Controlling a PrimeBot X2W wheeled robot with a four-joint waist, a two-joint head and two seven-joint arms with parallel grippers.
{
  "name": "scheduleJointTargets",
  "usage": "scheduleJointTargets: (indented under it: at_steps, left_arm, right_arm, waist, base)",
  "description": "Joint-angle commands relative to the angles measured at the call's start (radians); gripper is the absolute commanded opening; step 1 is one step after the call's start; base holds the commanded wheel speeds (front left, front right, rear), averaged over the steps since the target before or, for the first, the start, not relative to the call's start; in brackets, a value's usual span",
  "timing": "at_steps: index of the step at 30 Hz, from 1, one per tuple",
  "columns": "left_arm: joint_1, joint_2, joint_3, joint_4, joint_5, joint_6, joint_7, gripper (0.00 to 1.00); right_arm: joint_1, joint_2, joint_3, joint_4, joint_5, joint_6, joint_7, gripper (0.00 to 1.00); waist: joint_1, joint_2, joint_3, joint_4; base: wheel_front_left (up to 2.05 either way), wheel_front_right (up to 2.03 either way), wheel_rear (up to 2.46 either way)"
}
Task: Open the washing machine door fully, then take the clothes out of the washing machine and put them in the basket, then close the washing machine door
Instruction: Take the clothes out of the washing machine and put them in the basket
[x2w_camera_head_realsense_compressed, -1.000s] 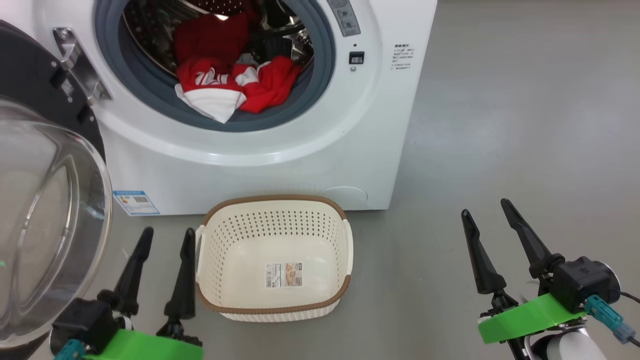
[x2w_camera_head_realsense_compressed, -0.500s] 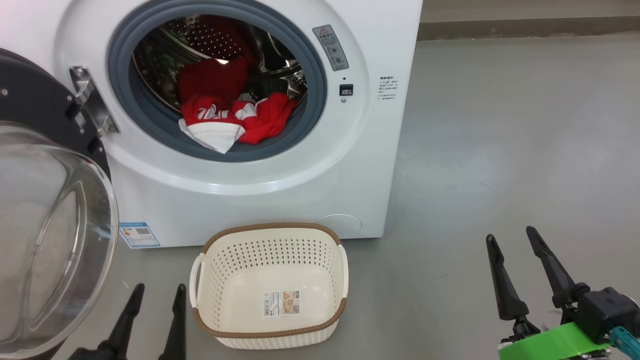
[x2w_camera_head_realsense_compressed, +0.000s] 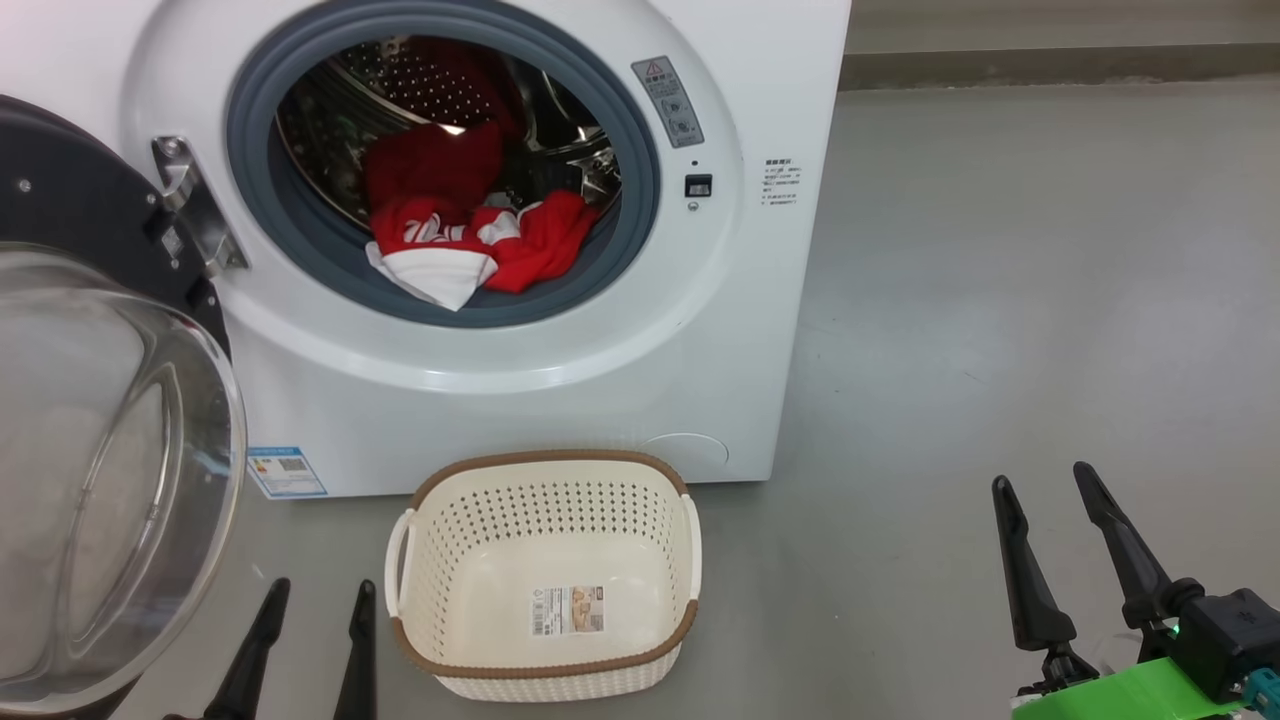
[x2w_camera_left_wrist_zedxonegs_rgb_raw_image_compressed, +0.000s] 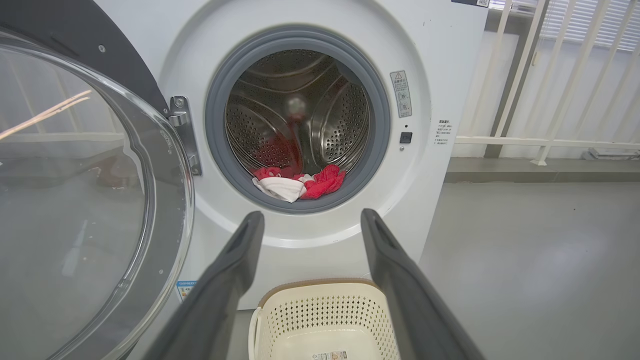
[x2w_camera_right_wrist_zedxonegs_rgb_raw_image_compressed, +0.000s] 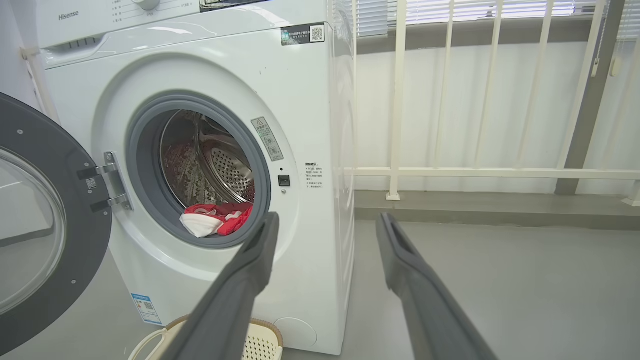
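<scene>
The white washing machine stands with its door swung wide to the left, the glass bowl facing me. Red clothes with white panels lie at the drum's front lip, partly over the grey gasket; the same clothes show in both wrist views. The cream basket sits on the floor just before the machine, nothing in it but a barcode sticker. My left gripper is open at the basket's left corner. My right gripper is open over bare floor, far right of the basket.
Grey floor stretches to the right of the machine. A white railing and a low ledge run along the wall behind. The open door takes up the room at the left, close to my left arm.
The head camera has tilted up, so the whole scene sits lower and more of the drum shows. Both grippers stay open and show lower in the view; clothes, basket and door lie as before.
</scene>
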Motion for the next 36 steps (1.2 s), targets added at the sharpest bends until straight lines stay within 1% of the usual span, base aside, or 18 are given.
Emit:
scheduleJointTargets:
  at_steps: [1, 5, 8, 22, 25, 28, 36]
  left_arm:
    - [-0.019, 0.013, 0.031, -0.030, 0.013, 0.012, -0.009, 1.00]
    - [-0.023, 0.014, 0.034, -0.034, 0.027, 0.038, -0.005, 1.00]
    - [-0.027, 0.015, 0.031, -0.041, 0.032, 0.046, 0.000, 1.00]
    - [-0.024, 0.007, 0.009, -0.074, 0.023, 0.052, 0.011, 1.00]
    - [-0.025, 0.005, -0.003, -0.089, 0.011, 0.037, 0.009, 1.00]
    - [-0.026, 0.004, -0.012, -0.099, 0.008, 0.031, 0.007, 1.00]
    - [-0.026, 0.001, -0.024, -0.105, 0.016, 0.042, 0.005, 1.00]
  right_arm:
    - [-0.007, -0.013, 0.024, -0.031, 0.013, 0.006, 0.000, 1.00]
    - [-0.006, -0.013, 0.028, -0.030, 0.017, 0.006, 0.000, 1.00]
    - [-0.006, -0.013, 0.032, -0.028, 0.021, 0.006, 0.000, 1.00]
    - [-0.007, -0.013, 0.033, -0.027, 0.033, 0.006, 0.003, 1.00]
    - [-0.009, -0.013, 0.033, -0.025, 0.037, 0.006, 0.003, 1.00]
    - [-0.014, -0.013, 0.037, -0.022, 0.041, 0.006, 0.003, 1.00]
    - [-0.015, -0.013, 0.043, -0.022, 0.041, 0.006, 0.003, 1.00]
  waist:
    - [0.0000, 0.0000, -0.001, 0.001]
    - [0.0000, 0.0000, -0.002, 0.003]
    - [0.0000, 0.0000, -0.002, 0.003]
    - [0.0000, 0.0000, -0.002, 0.005]
    - [0.0000, 0.0000, -0.001, 0.008]
    - [0.0000, 0.0000, -0.001, 0.011]
    - [0.0000, 0.0000, -0.003, 0.010]
  base:
    - [0.00, 0.00, 0.00]
    - [0.13, -0.13, 0.00]
    - [0.59, -0.59, 0.00]
    - [1.12, -1.12, 0.00]
    - [0.39, -0.39, 0.00]
    - [0.04, -0.04, 0.00]
    - [0.00, 0.00, 0.00]
